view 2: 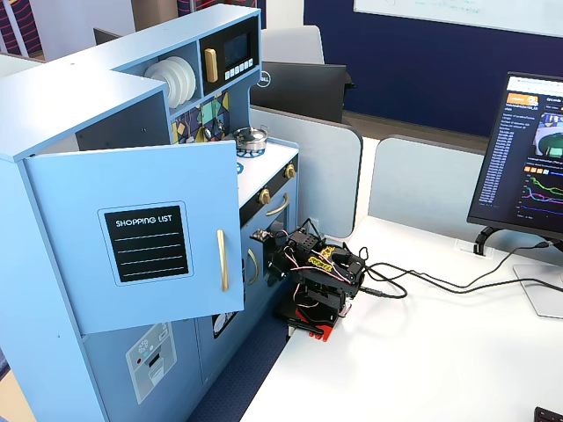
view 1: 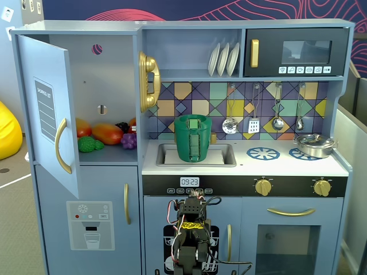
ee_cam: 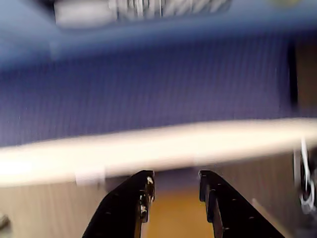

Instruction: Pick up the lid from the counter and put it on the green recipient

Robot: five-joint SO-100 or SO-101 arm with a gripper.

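**Tool folded low and empty, lid on the pot in the sink**

The tool (ee_cam: 176,191) shows in the wrist view as two black fingers (ee_cam: 130,203) held slightly apart, with nothing between them; behind them the picture is a blur of blue, a pale band and brown floor. In both fixed views the arm (view 1: 193,229) sits folded down in front of the toy kitchen's lower doors, wires looped over it.

The green recipient (view 1: 193,140) stands upright in the sink (view 1: 223,156) of the white tabletop (view 1: 287,166), its ribbed strap facing the camera. The lid (view 1: 193,119) appears to lie on its rim, the strap handle raised on top. To the right in this fixed view, well apart from it, a silver pot (view 1: 314,144) rests on a printed burner.

The kitchen (view 2: 53,105) is pale blue, with a tiled backsplash, hanging utensils, plates on a shelf and a microwave above. Its left cupboard door (view 2: 141,237), marked "shopping list", hangs open, with toy fruit (view 1: 106,134) inside. In a fixed view the arm's base rests on a white desk (view 2: 440,352) with a monitor (view 2: 532,158), cables and grey partitions around.
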